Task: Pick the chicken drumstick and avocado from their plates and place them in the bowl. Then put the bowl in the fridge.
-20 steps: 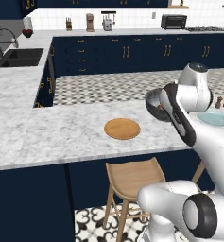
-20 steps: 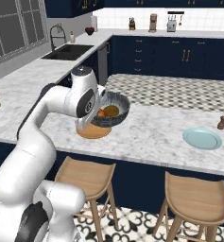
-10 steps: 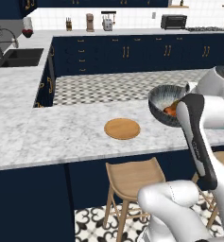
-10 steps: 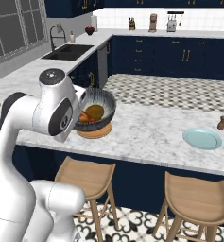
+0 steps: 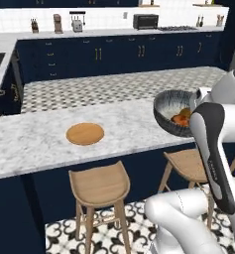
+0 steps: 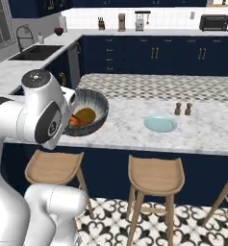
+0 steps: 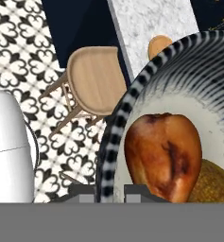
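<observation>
- The bowl point(image 5: 176, 111) is held in the air near the front edge of the marble surface point(image 5: 34, 144), above the wooden stools point(image 6: 156, 175) and the patterned floor.
- The end effector point(image 7: 110, 193) is narrowly closed on the bowl's rim, one finger on each side of the wall.
- The chicken drumstick point(image 7: 161, 155) lies inside the bowl beside the avocado point(image 7: 216, 183); where its bone end points cannot be told.
- The tan wooden plate point(image 5: 85, 133) and pale blue plate point(image 6: 160, 123) rest on the surface.

Two rear flanks, one close-up
</observation>
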Controlling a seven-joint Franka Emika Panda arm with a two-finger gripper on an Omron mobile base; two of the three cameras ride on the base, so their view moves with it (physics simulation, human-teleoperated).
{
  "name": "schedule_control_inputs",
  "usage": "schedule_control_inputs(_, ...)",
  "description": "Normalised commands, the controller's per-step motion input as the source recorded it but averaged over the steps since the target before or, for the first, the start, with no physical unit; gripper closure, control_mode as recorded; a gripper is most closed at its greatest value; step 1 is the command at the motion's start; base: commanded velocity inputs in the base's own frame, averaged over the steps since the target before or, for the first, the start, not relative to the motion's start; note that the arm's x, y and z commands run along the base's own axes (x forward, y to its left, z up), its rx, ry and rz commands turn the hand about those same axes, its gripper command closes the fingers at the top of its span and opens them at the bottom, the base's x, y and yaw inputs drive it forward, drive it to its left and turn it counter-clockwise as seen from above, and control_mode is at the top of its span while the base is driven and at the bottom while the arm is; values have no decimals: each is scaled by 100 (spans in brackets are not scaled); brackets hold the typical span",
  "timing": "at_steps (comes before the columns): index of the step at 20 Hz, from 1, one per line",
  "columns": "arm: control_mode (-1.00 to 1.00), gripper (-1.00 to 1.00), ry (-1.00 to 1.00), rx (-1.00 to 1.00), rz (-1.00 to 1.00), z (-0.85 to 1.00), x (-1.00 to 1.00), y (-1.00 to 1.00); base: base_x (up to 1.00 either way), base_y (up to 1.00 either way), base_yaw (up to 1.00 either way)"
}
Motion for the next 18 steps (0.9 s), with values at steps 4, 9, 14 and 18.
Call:
schedule_control_inputs(4, 100, 100, 0, 0, 0, 0, 0, 0, 0, -13, -95)
schedule_control_inputs(9, 100, 100, 0, 0, 0, 0, 0, 0, 0, -22, -93)
schedule_control_inputs(14, 100, 100, 0, 0, 0, 0, 0, 0, 0, -58, -79)
schedule_control_inputs(18, 100, 100, 0, 0, 0, 0, 0, 0, 62, -21, -56)
